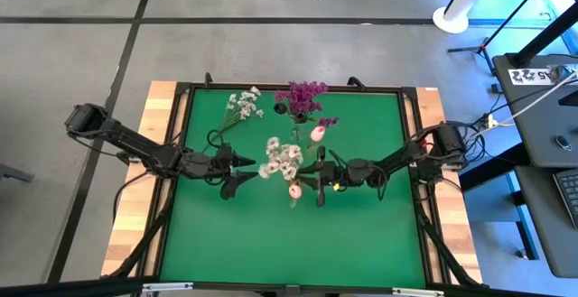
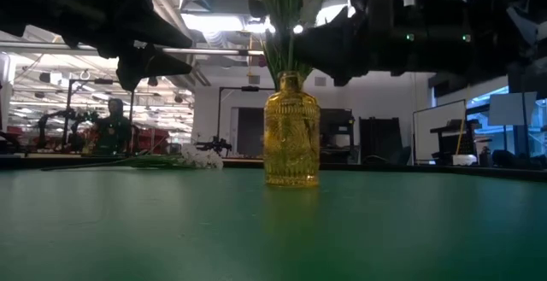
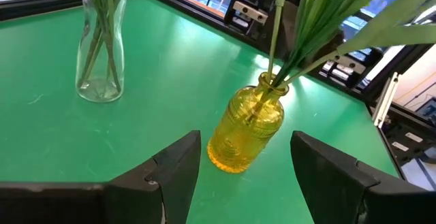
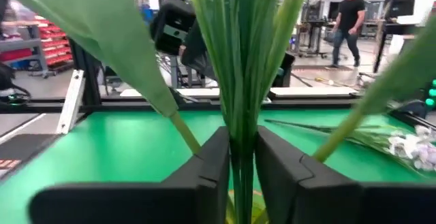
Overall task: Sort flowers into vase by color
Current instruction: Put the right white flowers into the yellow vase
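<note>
The right pincer [image 4: 242, 173] is pinching a bundle of green flower stems [image 4: 240, 81] above the yellow vase [image 3: 246, 129] mid-counter [image 1: 271, 243], its fingers nearly closed. The left pincer [image 3: 245, 173] is hovering partly open beside the vase, holding nothing.

Card at upper right of the high view: we see a small white card [image 1: 530, 75] with dark characters lying on the grey side desk [image 1: 542, 116]; we make out something like "5" and "2", but we cannot read it with certainty.
Low view: we find no readable text.
Left wrist view: we find no readable lettering.
Right wrist view: we read no signs or labels in the room behind the table.
</note>
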Motion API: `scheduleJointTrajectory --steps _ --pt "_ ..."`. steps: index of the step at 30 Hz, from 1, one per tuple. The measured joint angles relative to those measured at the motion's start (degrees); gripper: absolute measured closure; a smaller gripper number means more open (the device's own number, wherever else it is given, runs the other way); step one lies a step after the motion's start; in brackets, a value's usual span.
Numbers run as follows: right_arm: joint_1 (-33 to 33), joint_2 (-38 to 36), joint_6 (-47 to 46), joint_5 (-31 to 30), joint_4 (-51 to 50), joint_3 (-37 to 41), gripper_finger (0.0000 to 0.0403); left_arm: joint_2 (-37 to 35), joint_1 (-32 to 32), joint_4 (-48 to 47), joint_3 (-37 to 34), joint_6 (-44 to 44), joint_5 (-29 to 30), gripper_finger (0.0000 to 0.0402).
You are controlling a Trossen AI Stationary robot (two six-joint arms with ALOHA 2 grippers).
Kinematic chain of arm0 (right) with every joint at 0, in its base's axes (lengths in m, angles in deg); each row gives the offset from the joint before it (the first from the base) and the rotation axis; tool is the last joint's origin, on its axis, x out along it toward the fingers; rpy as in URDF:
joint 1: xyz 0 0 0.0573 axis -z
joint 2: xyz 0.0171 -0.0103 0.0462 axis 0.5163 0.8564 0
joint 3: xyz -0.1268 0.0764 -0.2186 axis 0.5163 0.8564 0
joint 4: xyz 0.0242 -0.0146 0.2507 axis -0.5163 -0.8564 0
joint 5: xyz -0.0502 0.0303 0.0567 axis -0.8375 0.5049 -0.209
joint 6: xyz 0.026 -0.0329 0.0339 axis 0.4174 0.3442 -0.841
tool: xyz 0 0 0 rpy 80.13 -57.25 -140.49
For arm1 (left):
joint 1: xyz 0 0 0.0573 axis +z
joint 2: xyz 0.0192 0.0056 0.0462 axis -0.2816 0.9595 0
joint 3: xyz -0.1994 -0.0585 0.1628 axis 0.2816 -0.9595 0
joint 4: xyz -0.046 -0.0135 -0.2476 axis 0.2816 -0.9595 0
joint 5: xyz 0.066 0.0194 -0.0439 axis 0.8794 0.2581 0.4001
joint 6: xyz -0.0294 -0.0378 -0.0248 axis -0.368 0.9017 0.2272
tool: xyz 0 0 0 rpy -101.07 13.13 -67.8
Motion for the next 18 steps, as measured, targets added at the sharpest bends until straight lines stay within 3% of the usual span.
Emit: scheduleJointTrajectory --steps 4,11,18 --pt "0.0 -2.3 0.1 1.5 -2.8 0.0 0.0290 0.0 0.0 0.0 0.0 0.0 0.0 0.0179" --pt "0.0 -9.7 -2.0 1.8 -19.3 0.0 0.0200 0.0 0.0 -1.7 0.0 0.9 -1.0 0.0179" --pt "0.0 -19.4 -3.3 1.8 -34.5 0.0 0.0160 0.0 1.3 -2.6 0.0 1.4 -1.1 0.0179"
